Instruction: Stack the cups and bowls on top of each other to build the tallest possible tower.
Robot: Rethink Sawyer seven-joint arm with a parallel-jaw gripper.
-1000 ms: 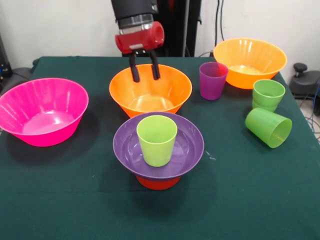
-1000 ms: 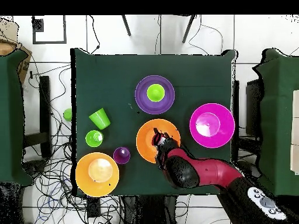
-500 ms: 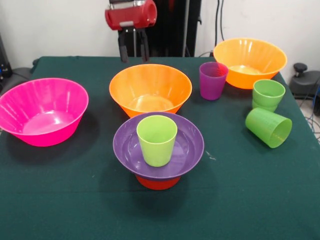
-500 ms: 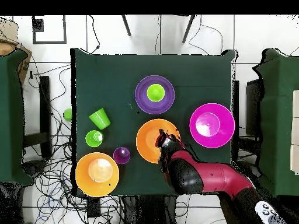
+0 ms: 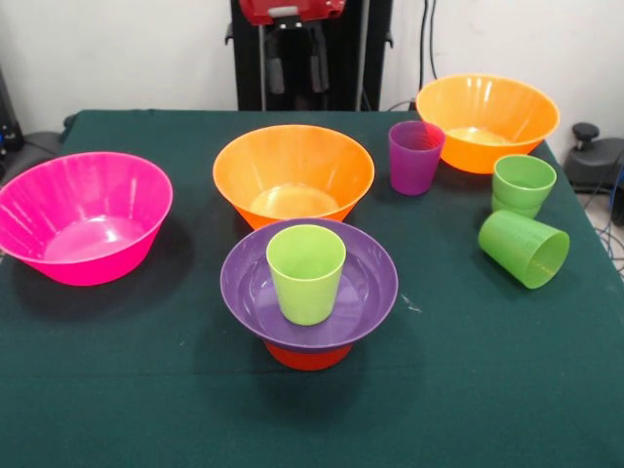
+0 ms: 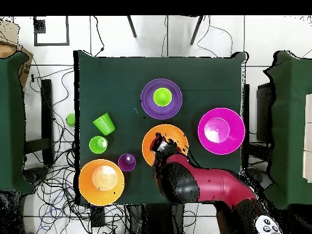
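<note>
**Gripper raised and empty — the next piece for the tower is not yet picked**

Going left to right in the front view: the big pink bowl [image 5: 83, 216] sits alone at the left side of the surface [image 5: 117, 409]. The gripper [image 5: 295, 60] hangs high above the far edge, fingers parted and holding nothing, over the back of the nearer orange-yellow bowl [image 5: 292, 175]. Just in front of that bowl stands the tower [image 5: 308, 292] — a small red bowl at the bottom, the wider purple bowl on it, and a yellow-green cup [image 5: 306, 273] upright in the middle. Right of these come the translucent purple cup [image 5: 415, 157], the second orange-yellow bowl [image 5: 487, 122], an upright green cup [image 5: 523, 185] and one lying on its side [image 5: 524, 248].

To add height, I judge the best move is to take an upright cup by its rim and lower it squarely onto the yellow-green cup; the purple bowl overhangs its small base (it could tip under an off-centre push), so a slow, vertical descent matters.

The surface is a dark green cloth. Around it, the overhead view shows a pale floor [image 6: 183, 36] with loose cables.
</note>
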